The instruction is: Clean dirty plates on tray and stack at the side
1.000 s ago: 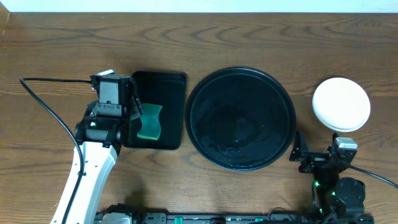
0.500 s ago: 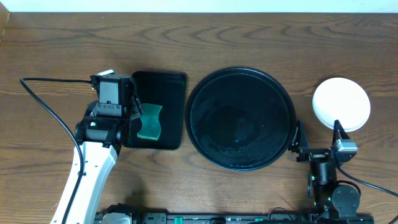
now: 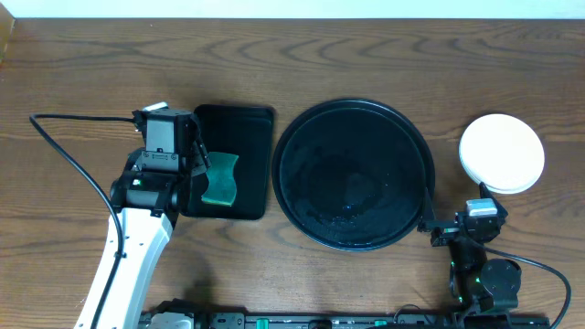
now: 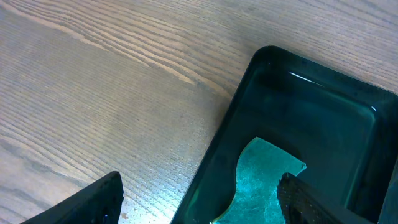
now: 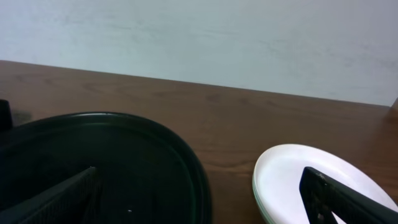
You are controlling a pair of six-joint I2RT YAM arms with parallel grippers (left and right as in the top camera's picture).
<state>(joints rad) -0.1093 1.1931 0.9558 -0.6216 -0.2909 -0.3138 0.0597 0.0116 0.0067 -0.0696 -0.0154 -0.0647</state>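
Nearest the base, the right gripper [image 5: 199, 173] hovers at about 4 o'clock of the tray [image 3: 416, 137]. Its fingers are spread wide and hold nothing. In its wrist view 1 finger frames the tray's rim and the other the plates [image 3: 501, 153].

The left gripper [image 4: 199, 182] hangs over the 9 o'clock wall of the small rectangular tray [image 3: 258, 137]. It is also spread and empty, with 1 finger over the bare table [image 3: 91, 73] and the other over the tray's inside. The green sponge [image 3: 220, 179] lies flat in that tray below the gap, not pinched.

Further out, the tray holds no plates. They stand as 1 stack on the table at its 3 o'clock, clear of the rim, and the top face shows white with no smear. I cannot count the layers for certain. The job looks close to finished.

The risks come from the tight spacing. A sideways swing of the right gripper could clip the stack's 6 o'clock edge and slide the plates, or knock the tray's rim. If the left gripper drops straight down, its fingers straddle the wall and could tip the small tray.

Compared with 0.5 s ago, the right gripper has dipped a little and shifted slightly toward the tray. The left arm, sponge, tray and plates are unchanged.
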